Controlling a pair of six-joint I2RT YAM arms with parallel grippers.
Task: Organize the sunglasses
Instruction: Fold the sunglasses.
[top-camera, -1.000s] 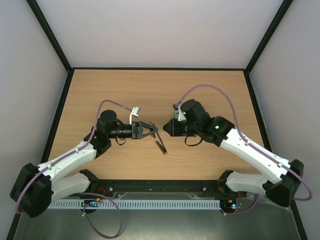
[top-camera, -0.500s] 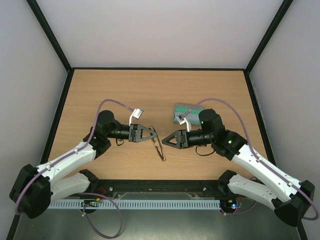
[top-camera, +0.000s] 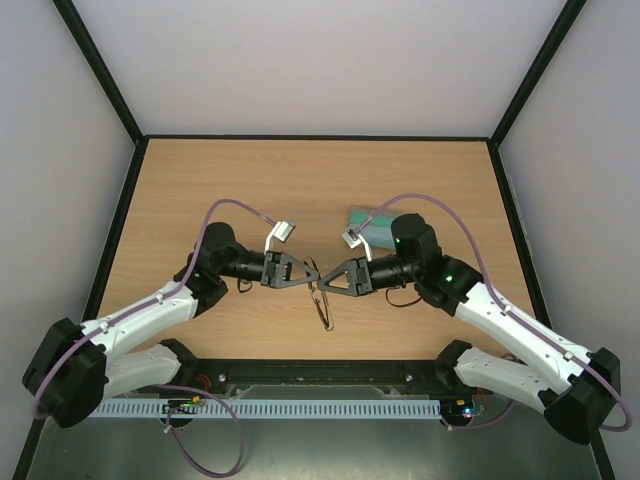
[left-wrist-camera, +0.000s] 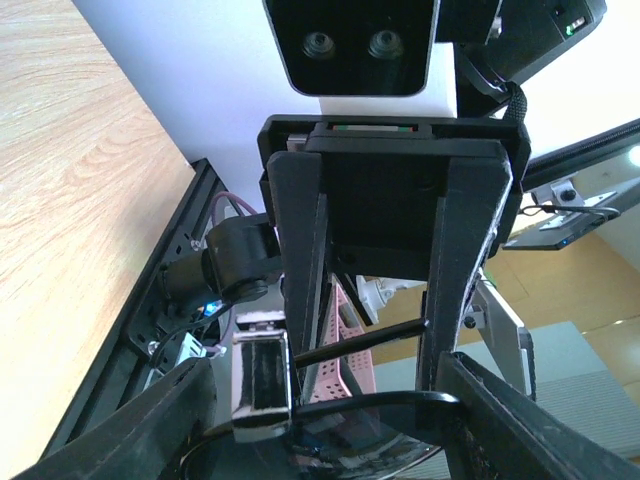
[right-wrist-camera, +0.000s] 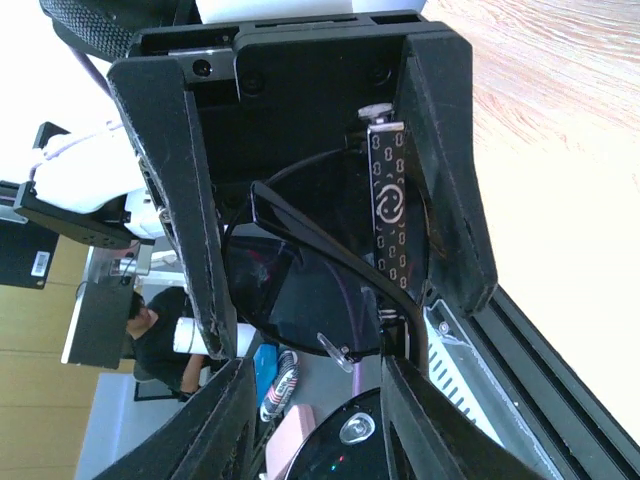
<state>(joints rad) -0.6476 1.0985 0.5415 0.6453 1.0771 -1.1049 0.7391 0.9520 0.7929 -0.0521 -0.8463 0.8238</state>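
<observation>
The sunglasses (top-camera: 322, 298) hang between my two grippers above the table's middle. My left gripper (top-camera: 311, 272) points right and is shut on them; in the left wrist view (left-wrist-camera: 328, 365) a dark lens (left-wrist-camera: 390, 440) and a thin temple arm span its jaws. My right gripper (top-camera: 327, 280) points left and meets it tip to tip. In the right wrist view (right-wrist-camera: 315, 365) its jaws stand apart around the frame, with a dark lens (right-wrist-camera: 310, 280) just beyond them. Each wrist view shows the other gripper's fingers (left-wrist-camera: 300, 230) (right-wrist-camera: 190, 200) close in front.
A grey-green case (top-camera: 363, 221) lies on the wooden table (top-camera: 200, 180) behind the right arm's wrist, partly hidden by it. Black rails edge the table, and both arm bases sit at the near edge.
My right gripper has swung from the case down and left to the sunglasses, uncovering the case. My left gripper has shifted slightly right with the sunglasses.
</observation>
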